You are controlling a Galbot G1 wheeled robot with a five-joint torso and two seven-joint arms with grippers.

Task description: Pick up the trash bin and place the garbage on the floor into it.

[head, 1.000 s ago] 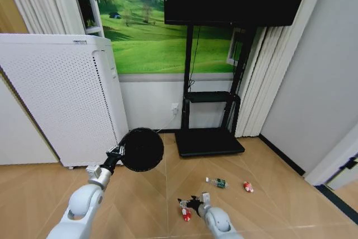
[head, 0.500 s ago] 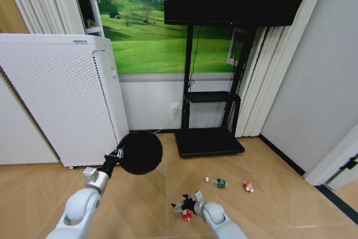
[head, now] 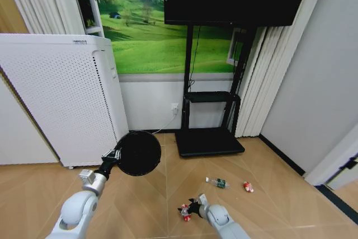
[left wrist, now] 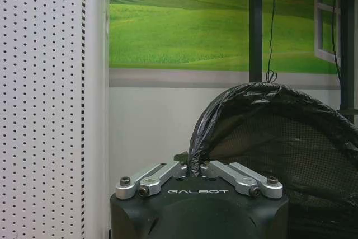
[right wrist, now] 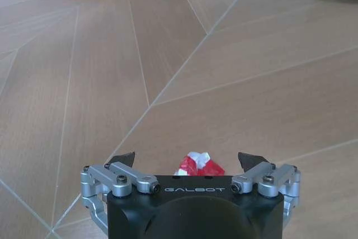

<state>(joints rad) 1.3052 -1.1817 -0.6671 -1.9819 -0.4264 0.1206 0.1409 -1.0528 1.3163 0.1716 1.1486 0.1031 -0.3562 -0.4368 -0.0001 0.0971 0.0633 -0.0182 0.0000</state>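
Right gripper (head: 187,210) sits low at bottom centre of the head view, fingers spread wide with the nearest red-and-white wrapper (head: 184,212) between them; the right wrist view shows that wrapper (right wrist: 198,164) lying on the wood floor (right wrist: 224,71) inside the gap, not yet pinched. Likely lined up for a grasp. Left gripper (head: 112,158), left of centre, is clamped on the rim of the trash bin (head: 138,153), holding it off the floor, mouth tipped toward the camera, apparently ready to receive litter. Right of centre lie the clear bottle (head: 216,182) and, just beyond, a second red wrapper (head: 248,186). White perforated appliance (head: 56,93) stands far left.
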